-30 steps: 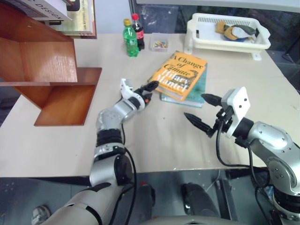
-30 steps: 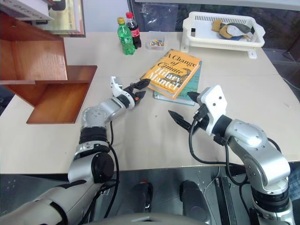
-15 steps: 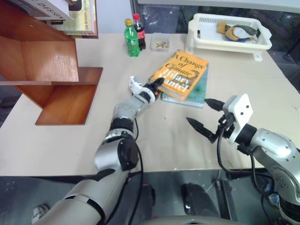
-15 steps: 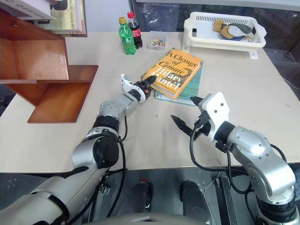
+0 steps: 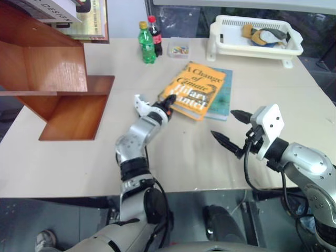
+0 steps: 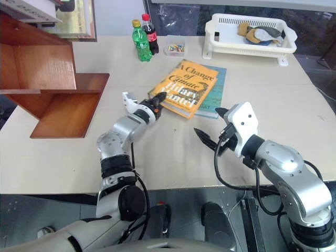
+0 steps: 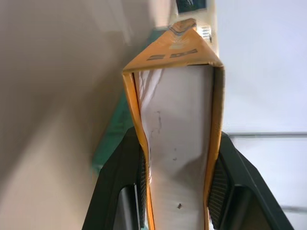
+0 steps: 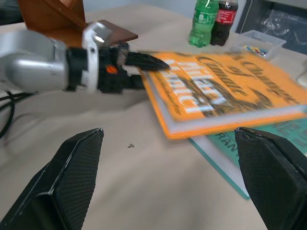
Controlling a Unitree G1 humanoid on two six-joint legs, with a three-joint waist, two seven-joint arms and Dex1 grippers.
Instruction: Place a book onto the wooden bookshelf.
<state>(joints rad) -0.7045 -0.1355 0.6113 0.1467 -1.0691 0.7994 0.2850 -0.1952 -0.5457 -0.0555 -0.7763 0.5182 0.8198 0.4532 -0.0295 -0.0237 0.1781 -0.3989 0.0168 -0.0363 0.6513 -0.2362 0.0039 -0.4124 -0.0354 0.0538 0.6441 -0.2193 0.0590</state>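
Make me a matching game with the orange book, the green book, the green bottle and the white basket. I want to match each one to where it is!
Things:
1. orange book
2. teal-green book
3. green bottle
4. white basket

Places:
A. beside the cola bottle
B. lying under another book
C. far corner of the table, holding small items
D. gripped at its corner by the left gripper

Pairs: 1-D, 2-B, 3-A, 4-C
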